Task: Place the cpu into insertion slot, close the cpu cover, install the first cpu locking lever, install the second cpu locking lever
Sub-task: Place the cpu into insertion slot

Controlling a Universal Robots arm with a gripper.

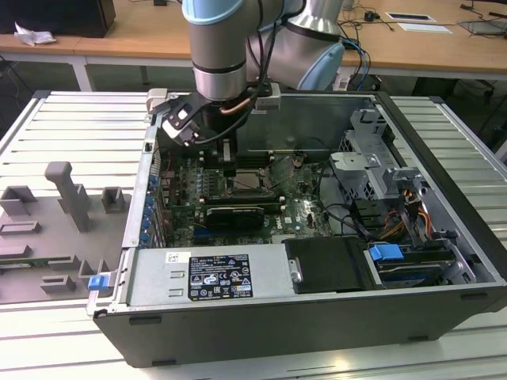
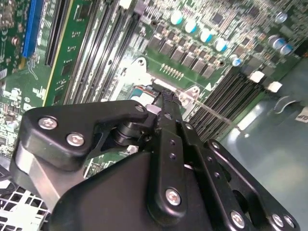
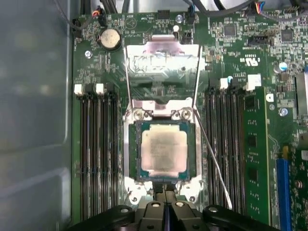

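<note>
The cpu [image 3: 163, 151], a pale silver square chip, lies flat in the insertion slot [image 3: 129, 154], inside its silver frame. The cpu cover [image 3: 162, 48] stands swung open at the slot's far hinge side, and the board shows through its cut-out. A thin wire locking lever [image 3: 211, 159] sticks out loose beside the slot. My gripper [image 3: 164, 185] sits at the slot's edge opposite the cover, its black fingers pressed together with nothing between them. In the second wrist view the gripper [image 2: 165, 96] has its tips just over the frame's rim. The exterior view shows the gripper [image 1: 230, 176] low over the motherboard.
Long black memory slots [image 3: 96, 154] run along both sides of the socket. A black expansion card [image 1: 234, 215] lies nearer the case front. The drive cage [image 1: 372, 158] and cables fill the exterior view's right. The case walls [image 1: 317, 332] ring the board.
</note>
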